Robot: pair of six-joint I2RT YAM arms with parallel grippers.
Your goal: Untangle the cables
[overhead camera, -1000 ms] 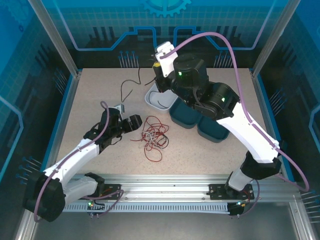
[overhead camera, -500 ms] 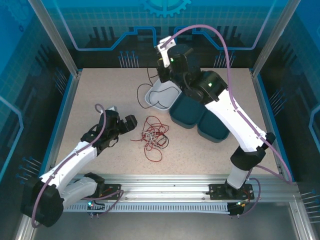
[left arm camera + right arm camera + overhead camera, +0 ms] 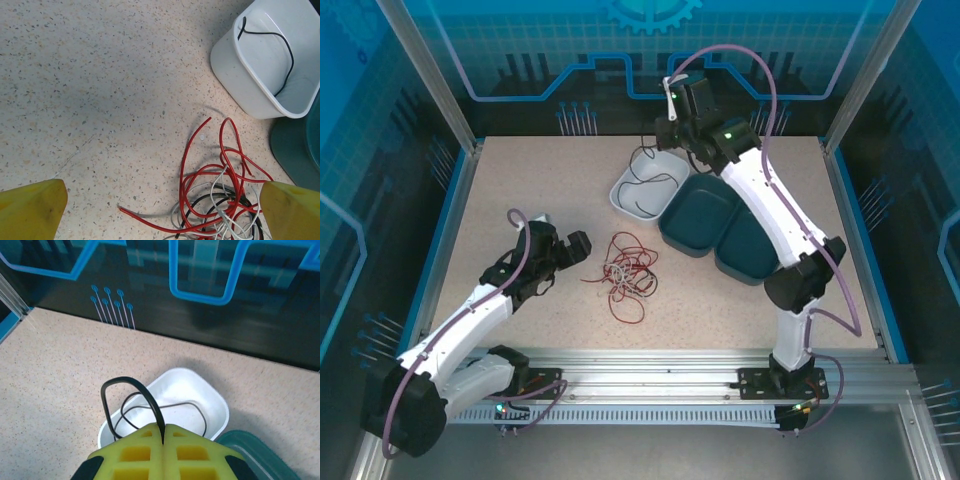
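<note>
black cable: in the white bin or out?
Mostly in. The black cable loops inside the white bin, but one end runs up into the shut right tool above it, so it is not released.

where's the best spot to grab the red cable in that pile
Grip the red cable on the bare stretch that arcs out of the tangle toward the white bin, just below its free end. Come straight down from above, straddling the strand. There it lies alone and flat on the table; lower down it is knotted among the other wires.
</note>
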